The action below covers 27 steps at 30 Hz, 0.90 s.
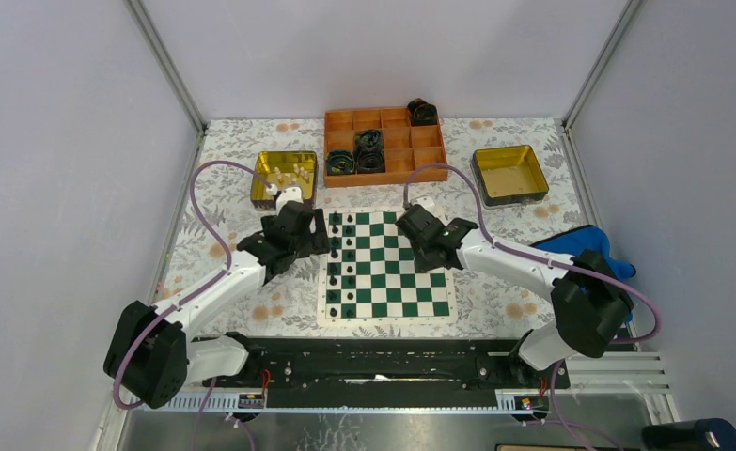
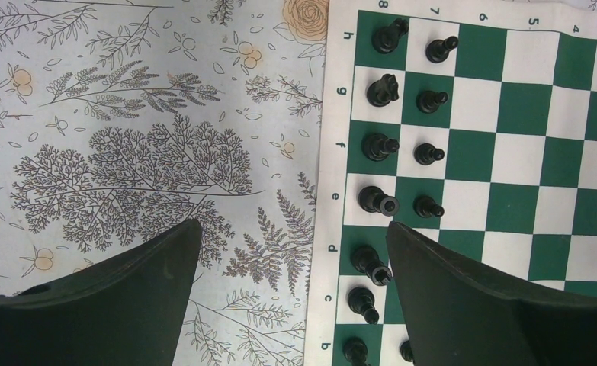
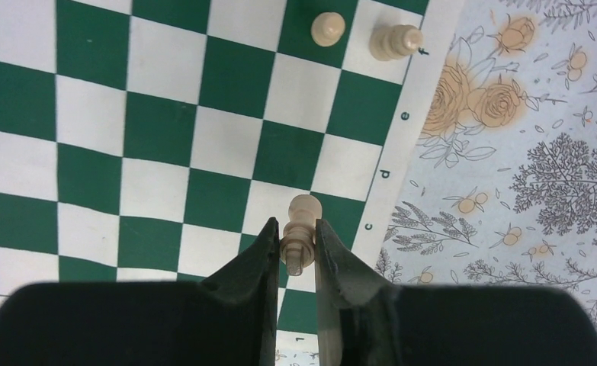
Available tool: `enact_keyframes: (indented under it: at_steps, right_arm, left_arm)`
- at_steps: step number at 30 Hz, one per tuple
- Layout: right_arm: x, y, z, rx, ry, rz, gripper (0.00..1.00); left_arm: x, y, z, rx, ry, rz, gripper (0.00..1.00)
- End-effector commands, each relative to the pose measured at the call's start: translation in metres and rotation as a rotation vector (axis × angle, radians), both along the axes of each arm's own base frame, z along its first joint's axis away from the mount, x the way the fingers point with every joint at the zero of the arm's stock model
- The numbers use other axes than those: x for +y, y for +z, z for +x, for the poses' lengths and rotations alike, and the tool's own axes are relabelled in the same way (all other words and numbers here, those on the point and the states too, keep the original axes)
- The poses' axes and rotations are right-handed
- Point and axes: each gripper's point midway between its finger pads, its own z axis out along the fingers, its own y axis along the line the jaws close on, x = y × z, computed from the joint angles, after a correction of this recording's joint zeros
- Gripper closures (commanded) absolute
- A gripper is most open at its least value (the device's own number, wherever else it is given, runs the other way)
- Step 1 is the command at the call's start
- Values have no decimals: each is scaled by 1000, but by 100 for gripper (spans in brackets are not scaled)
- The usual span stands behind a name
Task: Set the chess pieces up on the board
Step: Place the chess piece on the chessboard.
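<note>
Fig.: floral-cloth bench (image 1: 505,299), grey booth walls. R pincer (image 3: 295,241) pinches a cream-white piece (image 3: 304,207) by its stem, over the board (image 3: 158,130) nr the edge by file c. Two more cream pieces (image 3: 327,29) stand ahead of it. L pincer (image 2: 291,236) is spread wide, empty, w/ black pieces (image 2: 379,145) ahead-right. You should expect the piece to be light, rigid, smooth and tippy. Grip low on the stem.

1. Board (image 1: 392,272): dark green and white checks, pale cream border.
2. Black chess pieces (image 2: 379,145); cream chess pieces (image 3: 328,29).
3. Bench (image 2: 127,168): pale cloth printed with grey ferns and orange flowers.
4. Tray (image 1: 397,162): orange.
5. Tins (image 1: 509,174): dark outside, yellow inside.
</note>
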Motion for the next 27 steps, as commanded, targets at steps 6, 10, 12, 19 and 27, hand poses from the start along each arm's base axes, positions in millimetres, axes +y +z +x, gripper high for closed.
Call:
enact_keyframes:
  at_steps: [6, 10, 12, 19, 27]
  right_arm:
    - [-20, 5, 13, -62, -103, 18, 100]
    - [-23, 3, 16, -78, -120, 24, 100]
    - [-24, 2, 18, -81, -126, 28, 100]
    - [-25, -2, 23, -88, -142, 37, 100]
    - [-29, -7, 26, -84, -164, 54, 100]
  left_arm:
    - [-2, 11, 6, -36, -1, 9, 1]
    - [-3, 11, 6, -37, -1, 10, 1]
    - [-2, 10, 5, -34, 0, 12, 1]
    - [-2, 9, 5, -31, 0, 18, 1]
    - [-2, 8, 4, -26, -4, 26, 1]
